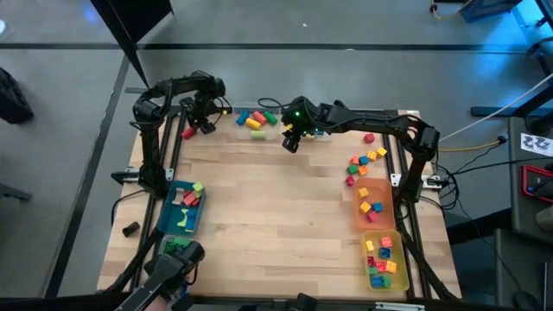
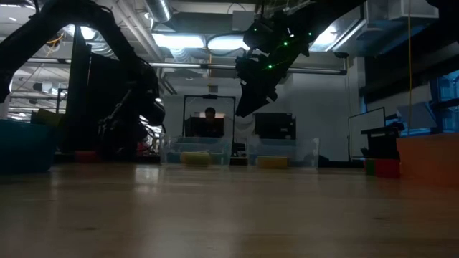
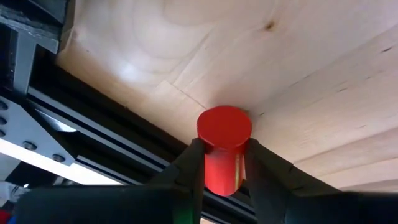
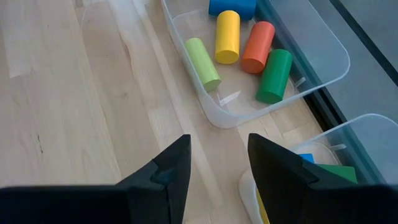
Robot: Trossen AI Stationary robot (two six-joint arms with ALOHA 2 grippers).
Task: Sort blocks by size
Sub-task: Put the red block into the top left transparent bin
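left gripper [image 3: 221, 163] clamped on a red cylinder block [image 3: 222, 146] at the desk's far left corner, right gripper [image 4: 217, 163] half open, holding nothing, near the clear bin [image 4: 311, 68] at the far edge

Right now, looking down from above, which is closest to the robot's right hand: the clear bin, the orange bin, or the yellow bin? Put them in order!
From the right hand, empty and open above the table:
1. Clear bin, just beside it at the table's far edge, holding coloured cylinders.
2. Orange bin, along the right edge, farther off.
3. Yellow bin, at the near right corner, farthest.
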